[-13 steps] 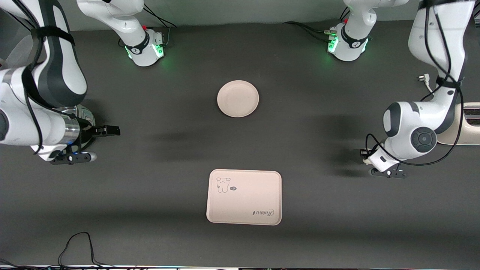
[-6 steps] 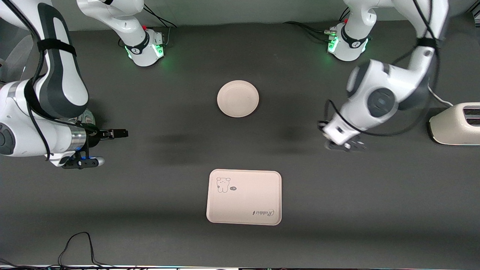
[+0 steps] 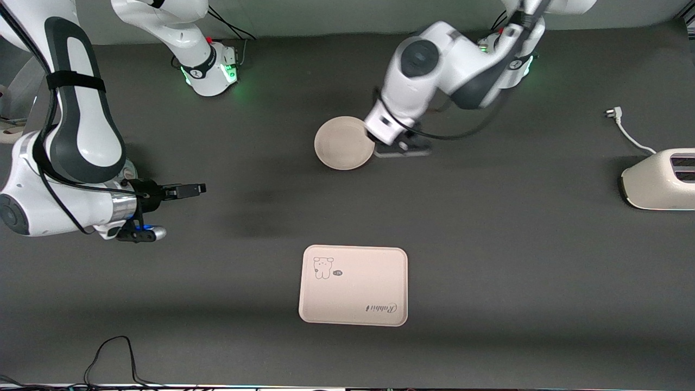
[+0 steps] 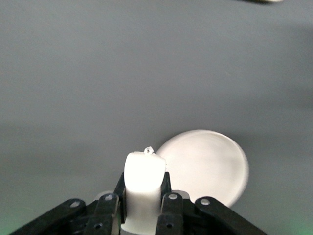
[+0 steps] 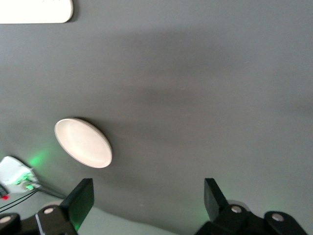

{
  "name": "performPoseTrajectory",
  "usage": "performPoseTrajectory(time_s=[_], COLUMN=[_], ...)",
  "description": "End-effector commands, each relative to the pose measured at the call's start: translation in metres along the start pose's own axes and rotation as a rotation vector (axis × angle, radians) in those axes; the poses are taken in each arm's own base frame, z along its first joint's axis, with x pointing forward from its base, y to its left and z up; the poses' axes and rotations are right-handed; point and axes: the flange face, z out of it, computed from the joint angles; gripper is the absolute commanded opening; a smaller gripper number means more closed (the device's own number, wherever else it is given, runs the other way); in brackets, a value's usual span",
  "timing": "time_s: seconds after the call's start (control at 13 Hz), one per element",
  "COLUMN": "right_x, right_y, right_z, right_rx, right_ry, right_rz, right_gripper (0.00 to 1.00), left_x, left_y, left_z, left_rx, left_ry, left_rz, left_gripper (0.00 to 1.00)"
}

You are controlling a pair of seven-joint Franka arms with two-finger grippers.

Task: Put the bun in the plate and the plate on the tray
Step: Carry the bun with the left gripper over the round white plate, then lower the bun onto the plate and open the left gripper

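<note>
The bun [image 4: 143, 169], a small off-white lump, is pinched in my left gripper [image 4: 143, 180], which is shut on it. The left hand [image 3: 386, 130] hangs over the rim of the round cream plate [image 3: 342, 144], on the side toward the left arm's end; from the front the hand hides the bun. The left wrist view shows the plate [image 4: 208, 166] just below and beside the bun. The rectangular tray [image 3: 353, 285] with its "Rabbit" print lies nearer the front camera than the plate. My right gripper [image 3: 187, 190] is open and holds nothing, toward the right arm's end of the table.
A cream toaster [image 3: 659, 179] stands at the left arm's end of the table, with a white plug and cord [image 3: 624, 127] beside it. A black cable [image 3: 117, 353] loops at the table's front edge. The right wrist view shows the plate [image 5: 83, 143] and a tray corner [image 5: 34, 11].
The left arm has swung from beside the toaster across the table to the plate, carrying the bun. The right gripper has crept a little toward the table's middle.
</note>
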Motion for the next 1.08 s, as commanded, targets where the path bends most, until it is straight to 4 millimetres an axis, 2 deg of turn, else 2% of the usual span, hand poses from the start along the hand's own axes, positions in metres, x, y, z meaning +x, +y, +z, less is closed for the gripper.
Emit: performPoseTrajectory(time_s=[0.0,0.08,0.23,0.31,0.38,0.46,0.69,0.77,0.85,0.92,1.0], right_x=[-0.027,-0.034,-0.026,-0.015,-0.011,-0.003,-0.004,-0.005,-0.006,-0.006,-0.005], right_y=[-0.003,-0.004,-0.003,0.004,0.020,0.045,0.043,0.040,0.034,0.032,0.033], right_z=[0.018,0.026,0.024,0.024,0.022,0.014,0.006,0.001,-0.005,-0.002,0.003], right_rx=[0.034,0.032,0.032,0.037,0.028,0.029,0.000,0.012,0.022,0.042,0.042], right_ry=[0.040,0.055,0.060,0.035,-0.008,-0.009,-0.006,0.004,0.004,-0.011,-0.018], right_rz=[0.002,0.001,0.013,0.033,0.055,0.055,0.029,0.027,0.020,0.026,0.014], right_gripper=[1.00,1.00,1.00,1.00,1.00,1.00,1.00,1.00,1.00,1.00,1.00], left_x=[-0.027,-0.031,-0.048,-0.054,-0.063,-0.073,-0.100,-0.103,-0.101,-0.100,-0.100], left_y=[0.027,0.032,0.046,0.050,0.056,0.061,0.075,0.074,0.075,0.075,0.074], left_z=[0.055,0.075,0.116,0.134,0.152,0.163,0.181,0.188,0.194,0.201,0.206], left_rx=[0.043,0.054,0.050,0.038,0.024,0.019,0.030,0.045,0.054,0.061,0.067], left_ry=[0.055,0.071,0.068,0.062,0.047,0.040,0.024,0.046,0.085,0.106,0.119], left_rz=[-0.055,-0.059,-0.065,-0.082,-0.081,-0.079,-0.073,-0.067,-0.086,-0.091,-0.083], left_gripper=[0.30,0.30,0.32,0.32,0.32,0.32,0.32,0.37,0.53,0.67,0.88])
